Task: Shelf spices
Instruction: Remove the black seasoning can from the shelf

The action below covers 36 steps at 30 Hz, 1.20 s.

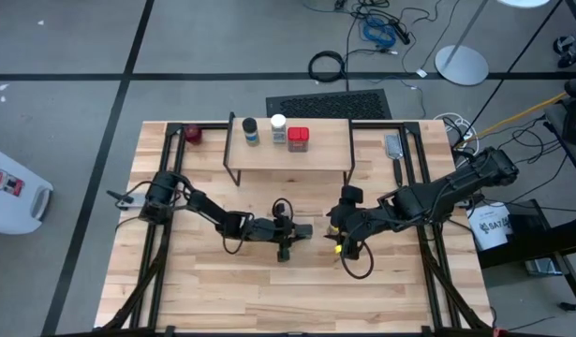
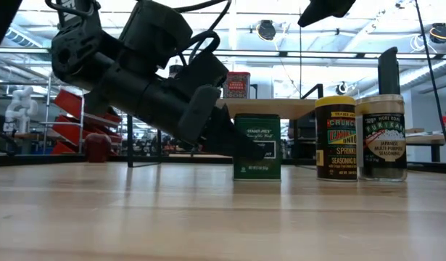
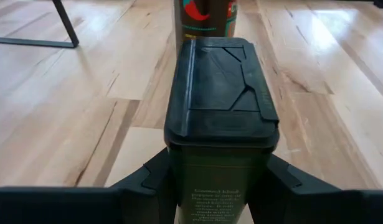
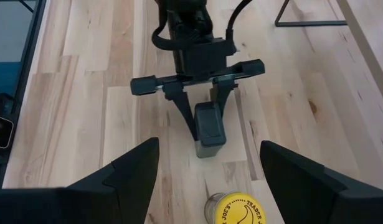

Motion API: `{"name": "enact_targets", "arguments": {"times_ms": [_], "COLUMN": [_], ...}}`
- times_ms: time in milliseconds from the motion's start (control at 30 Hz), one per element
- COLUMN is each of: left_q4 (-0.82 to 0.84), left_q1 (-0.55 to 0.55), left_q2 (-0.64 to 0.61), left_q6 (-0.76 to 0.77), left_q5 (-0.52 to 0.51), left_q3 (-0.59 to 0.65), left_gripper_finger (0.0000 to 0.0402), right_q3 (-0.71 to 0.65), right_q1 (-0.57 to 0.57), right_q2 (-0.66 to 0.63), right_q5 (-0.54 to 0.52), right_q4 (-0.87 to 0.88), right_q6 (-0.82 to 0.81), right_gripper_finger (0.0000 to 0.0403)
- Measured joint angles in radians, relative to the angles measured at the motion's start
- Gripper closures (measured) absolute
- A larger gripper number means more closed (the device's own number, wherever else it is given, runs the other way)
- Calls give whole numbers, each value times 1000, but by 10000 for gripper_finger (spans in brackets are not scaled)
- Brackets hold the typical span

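Note:
A dark green square tin stands upright on the table, in front of the shelf. My left gripper reaches in from the left and is shut on it; the tin and my left gripper also show in the low and right wrist views. My right gripper is open, hovering above a yellow-topped jar. In the low view that yellow-topped jar stands beside a seasoning jar. On the shelf top stand a dark jar, a white-capped jar and a red tin. My left gripper pinches the tin's body just under its lid, one finger on each of two opposite side walls. The fingers come about level from the table's left side. The tin stays upright with its base on the table.
A small dark-red round object lies at the table's far left corner, and a grey tool at the far right. The shelf's black legs stand just beyond the grippers. Bare wood stretches along the near edge.

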State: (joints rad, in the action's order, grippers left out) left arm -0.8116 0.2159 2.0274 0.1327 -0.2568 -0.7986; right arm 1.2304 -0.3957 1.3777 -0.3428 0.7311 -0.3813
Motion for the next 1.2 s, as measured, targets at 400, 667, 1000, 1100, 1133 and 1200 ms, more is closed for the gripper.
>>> {"name": "enact_targets", "arguments": {"times_ms": [400,667,1000,1100,1133,1200], "left_q4": [71,90,161,168,180,213], "left_q1": [-3,-7,-7,-3,-2,-2], "left_q2": [-20,-26,-47,-48,-51,-72], "left_q6": [15,17,19,20,19,19], "left_q5": [36,51,56,56,59,75], "left_q3": [0,1,7,6,6,6], "left_gripper_finger": [250,233,160,153,152,150], "right_q3": [0,0,0,0,0,0], "right_q1": [-7,-7,-6,-6,-6,-6], "right_q2": [0,0,0,0,0,0], "right_q5": [0,0,-3,-3,-3,-3], "right_q4": [0,0,-6,-6,-5,-5], "right_q6": [0,-4,-7,-7,-7,-7], "right_gripper_finger": [135,135,135,135,135,135]}}
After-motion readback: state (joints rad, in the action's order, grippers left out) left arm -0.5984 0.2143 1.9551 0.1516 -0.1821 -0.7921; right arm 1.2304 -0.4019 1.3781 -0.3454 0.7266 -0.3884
